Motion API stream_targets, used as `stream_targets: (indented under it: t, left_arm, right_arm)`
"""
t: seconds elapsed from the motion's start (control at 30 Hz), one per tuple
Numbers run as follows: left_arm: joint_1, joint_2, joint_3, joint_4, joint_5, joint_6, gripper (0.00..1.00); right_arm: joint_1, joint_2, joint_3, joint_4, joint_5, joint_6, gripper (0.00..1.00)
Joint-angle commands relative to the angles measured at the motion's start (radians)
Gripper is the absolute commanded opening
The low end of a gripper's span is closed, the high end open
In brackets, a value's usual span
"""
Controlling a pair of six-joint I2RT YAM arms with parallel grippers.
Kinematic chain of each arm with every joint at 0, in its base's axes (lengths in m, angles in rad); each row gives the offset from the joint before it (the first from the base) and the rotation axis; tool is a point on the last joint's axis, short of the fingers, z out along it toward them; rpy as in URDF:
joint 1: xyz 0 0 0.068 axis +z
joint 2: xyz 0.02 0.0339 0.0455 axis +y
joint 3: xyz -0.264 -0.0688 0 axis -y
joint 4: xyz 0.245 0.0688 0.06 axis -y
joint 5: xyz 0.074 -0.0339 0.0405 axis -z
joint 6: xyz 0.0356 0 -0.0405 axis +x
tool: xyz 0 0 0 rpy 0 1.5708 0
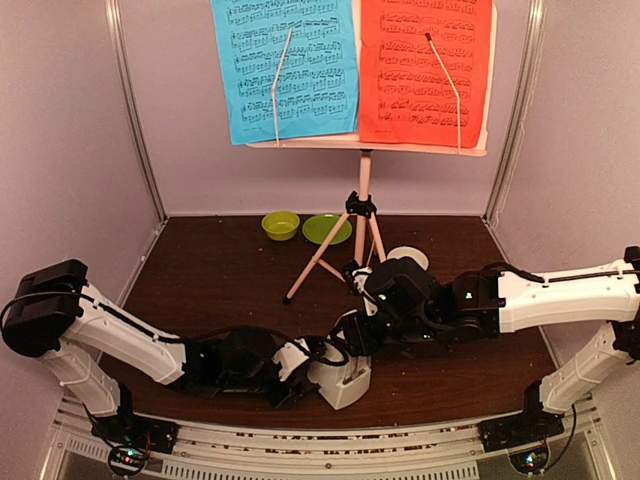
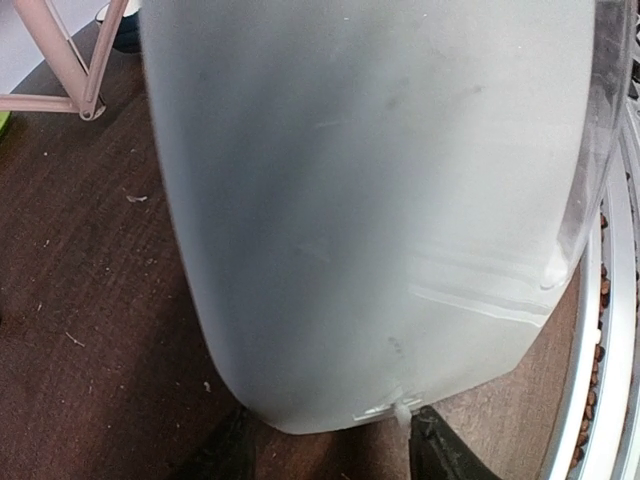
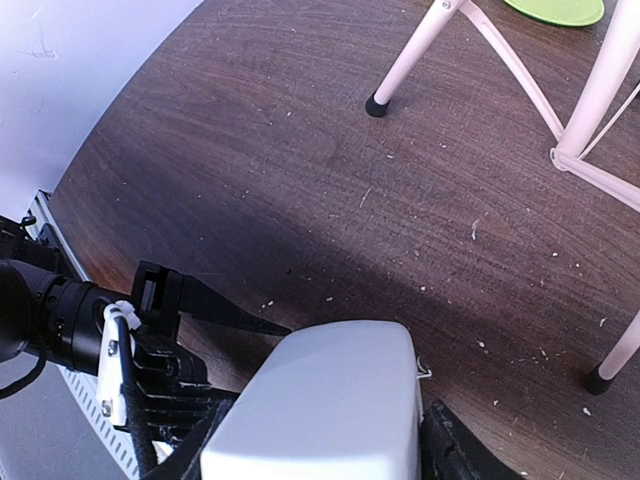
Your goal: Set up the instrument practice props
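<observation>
White metronome (image 1: 347,385), narrow end pointing up at right hand, right hand (image 3: 325,450) clamping it, left grip unclear

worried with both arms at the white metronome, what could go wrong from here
1. The left gripper and right gripper both crowd the metronome close to the front edge of the table; an uneven pull could tip or drop it.
2. The right arm sits beside a tripod leg of the music stand; a swing could knock the stand over.
</observation>
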Motion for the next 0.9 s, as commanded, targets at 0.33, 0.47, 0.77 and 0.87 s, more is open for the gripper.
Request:
stream_targets:
  t: [0.33,0.47,0.77,0.87]
  left_arm:
    - [-0.007,0.005,0.009,0.023,0.030,0.011,0.64]
    - [-0.006,0.032,0.029,0.008,0.020,0.015,0.71]
    - [-0.005,0.061,0.044,0.020,0.018,0.015,0.60]
    - [-0.005,0.061,0.043,0.018,0.019,0.019,0.59]
  right_arm:
    - [-0.002,-0.055,0.015,0.079,0.024,0.015,0.15]
    - [-0.002,-0.057,0.010,0.082,0.024,0.017,0.15]
    - [-0.001,-0.062,0.008,0.078,0.028,0.014,0.15]
    - [-0.001,-0.058,0.010,0.079,0.029,0.012,0.15]
